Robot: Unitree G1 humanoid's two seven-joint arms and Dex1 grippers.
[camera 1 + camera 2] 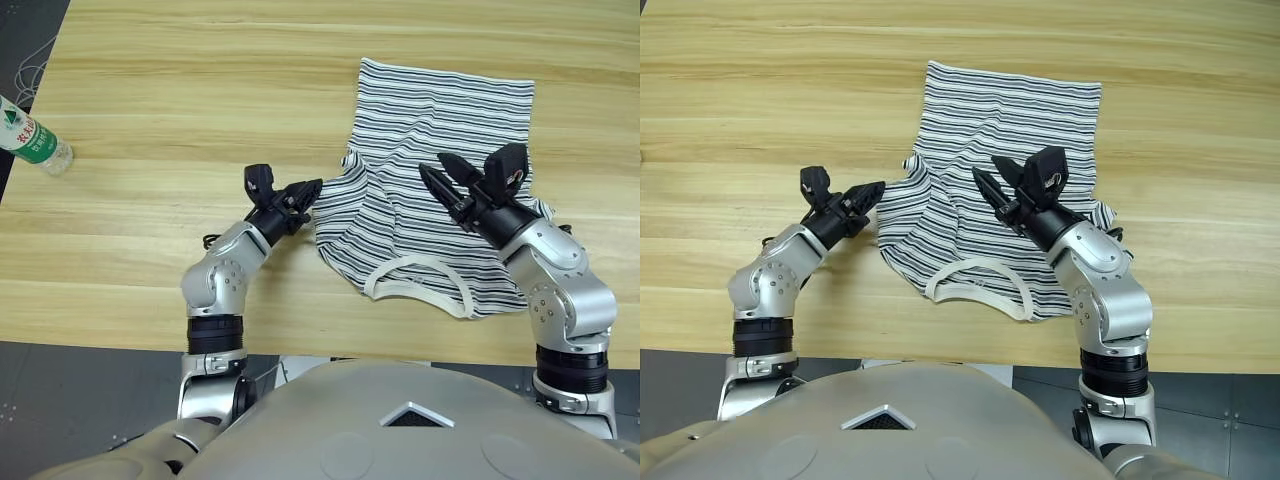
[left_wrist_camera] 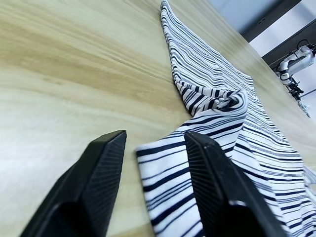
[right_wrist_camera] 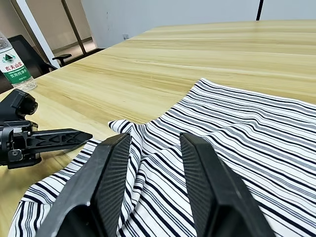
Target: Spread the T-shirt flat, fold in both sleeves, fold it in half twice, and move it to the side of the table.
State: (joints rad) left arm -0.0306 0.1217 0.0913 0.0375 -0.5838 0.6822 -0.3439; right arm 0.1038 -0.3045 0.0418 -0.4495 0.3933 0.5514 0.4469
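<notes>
Left tool [image 2: 155, 139], fingers [image 2: 101, 173] apart, at T-shirt [image 2: 212, 81] edge

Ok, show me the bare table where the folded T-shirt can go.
Widest bare patch: the table between the water bottle at the left edge and the T-shirt. A narrower strip runs right of the shirt, another beyond its hem. Crowded: near side, left jaws at the shirt's edge, right jaws over it.

The left arm [image 1: 222, 278] and right arm [image 1: 560, 285] are silver-grey, black-banded, with ribbed black jaws.
</notes>
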